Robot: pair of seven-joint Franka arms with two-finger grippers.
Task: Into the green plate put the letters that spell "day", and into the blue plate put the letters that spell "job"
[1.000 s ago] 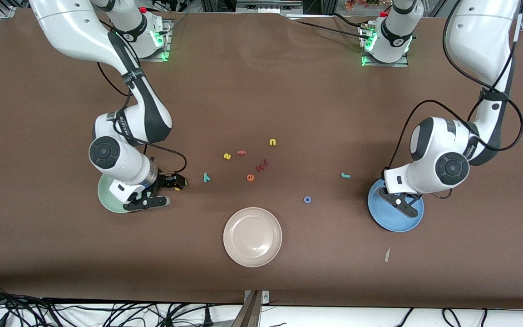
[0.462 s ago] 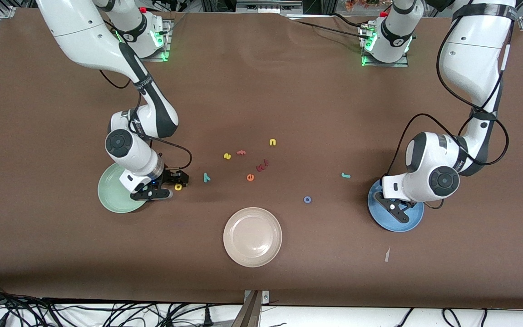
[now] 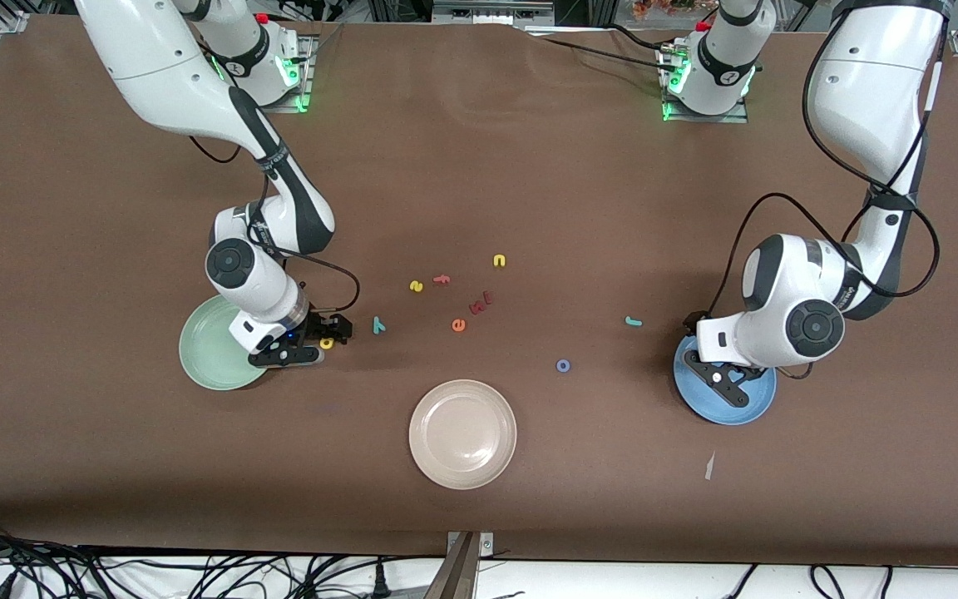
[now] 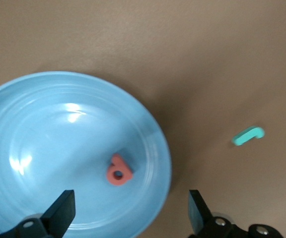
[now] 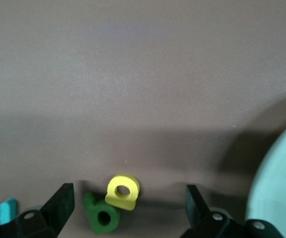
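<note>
My left gripper (image 4: 128, 216) hangs open over the blue plate (image 4: 43, 124), and a salmon-red letter (image 4: 118, 171) lies in that plate. In the front view this gripper (image 3: 722, 376) is at the blue plate's (image 3: 749, 406) rim. A teal j (image 3: 633, 321) and a blue o (image 3: 563, 365) lie on the table. My right gripper (image 5: 127, 210) is open and low over a yellow letter (image 5: 122, 191) touching a dark green letter (image 5: 101, 214), both on the table beside the green plate (image 3: 206, 356). A teal y (image 3: 378, 324) lies beside them.
A beige plate (image 3: 462, 433) sits near the front edge at mid-table. A yellow s (image 3: 416, 286), pink f (image 3: 441, 279), yellow n (image 3: 499, 261), orange e (image 3: 458, 325) and dark red letters (image 3: 479, 304) are scattered mid-table. A paper scrap (image 3: 709, 466) lies near the blue plate.
My left gripper has opened over the blue plate, where the red letter now lies. My right gripper has come down toward the yellow and green letters.
</note>
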